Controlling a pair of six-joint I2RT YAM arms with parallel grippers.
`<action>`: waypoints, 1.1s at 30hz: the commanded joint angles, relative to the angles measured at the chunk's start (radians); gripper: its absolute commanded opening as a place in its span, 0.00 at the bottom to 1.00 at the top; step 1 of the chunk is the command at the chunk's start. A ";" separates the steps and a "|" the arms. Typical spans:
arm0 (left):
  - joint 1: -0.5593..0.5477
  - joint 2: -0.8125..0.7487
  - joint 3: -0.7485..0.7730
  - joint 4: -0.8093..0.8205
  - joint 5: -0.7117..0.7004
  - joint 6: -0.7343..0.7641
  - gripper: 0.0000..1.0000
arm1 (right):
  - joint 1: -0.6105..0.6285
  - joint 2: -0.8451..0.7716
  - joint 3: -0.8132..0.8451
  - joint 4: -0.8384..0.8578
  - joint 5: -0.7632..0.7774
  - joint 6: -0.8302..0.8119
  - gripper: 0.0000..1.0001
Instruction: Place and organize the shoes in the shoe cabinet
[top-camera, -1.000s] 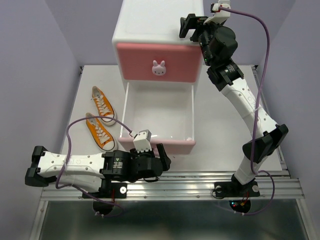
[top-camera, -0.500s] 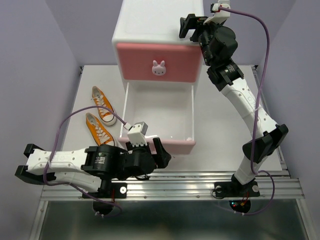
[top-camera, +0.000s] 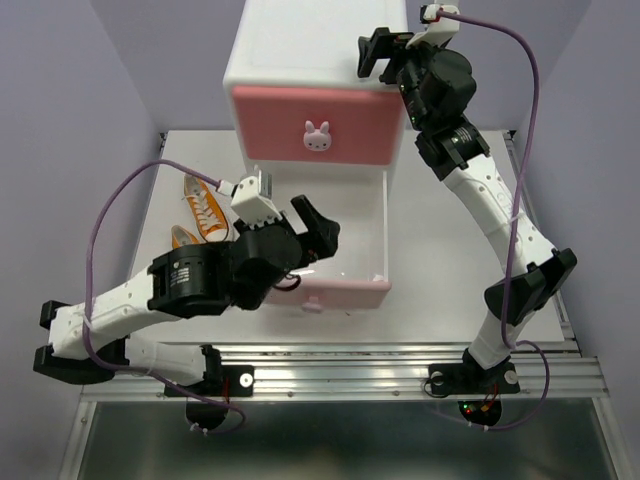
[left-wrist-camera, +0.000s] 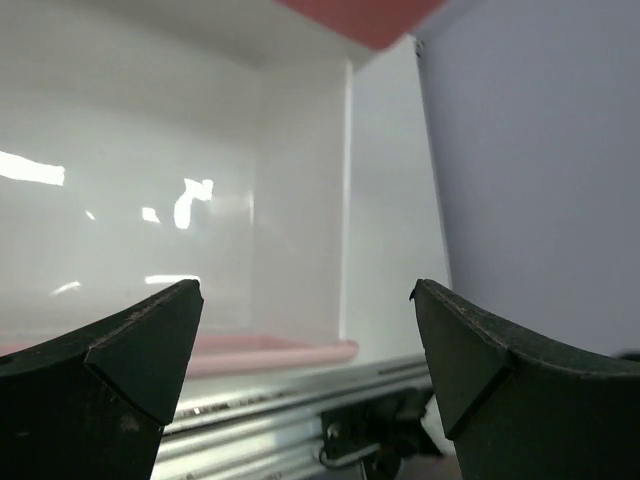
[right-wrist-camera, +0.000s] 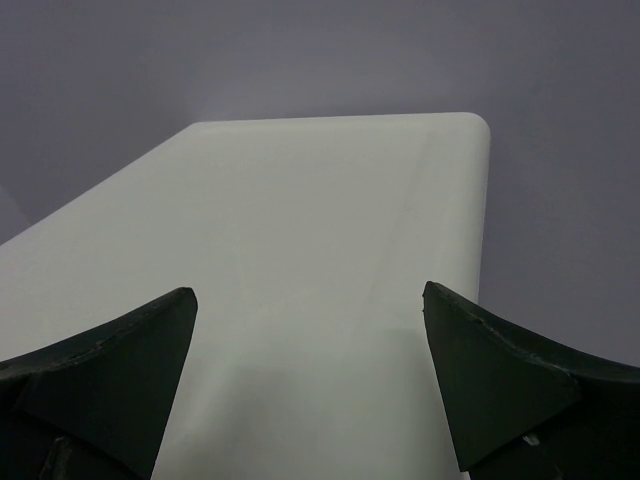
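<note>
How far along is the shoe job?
Done: the lower drawer is pulled open. In hand: nothing; the left gripper hangs open over it, the right gripper open at the cabinet top. Left: both orange shoes lie outside; black ones are not in view.

From my seat: left arm (top-camera: 120, 300) and right arm (top-camera: 490, 205) have white shells and black joints. Purple cables (top-camera: 155, 164) run off the wrist cameras (top-camera: 255, 195). Left gripper (left-wrist-camera: 305, 288) fingers (left-wrist-camera: 130, 370) are black wedges.

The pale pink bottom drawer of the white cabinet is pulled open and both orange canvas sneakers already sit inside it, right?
No. The pale pink bottom drawer is open, but the orange canvas sneakers lie on the white table to its left, as the top external view shows.
</note>
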 joint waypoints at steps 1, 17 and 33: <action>0.216 0.024 0.031 0.088 0.011 0.166 0.99 | 0.027 0.172 -0.082 -0.470 -0.080 0.079 1.00; 0.970 0.021 -0.001 0.174 0.432 0.340 0.99 | 0.027 0.327 0.498 -0.399 -0.066 0.058 1.00; 1.258 0.036 -0.081 0.142 0.602 0.257 0.99 | -0.065 0.115 0.481 -0.031 0.101 -0.008 1.00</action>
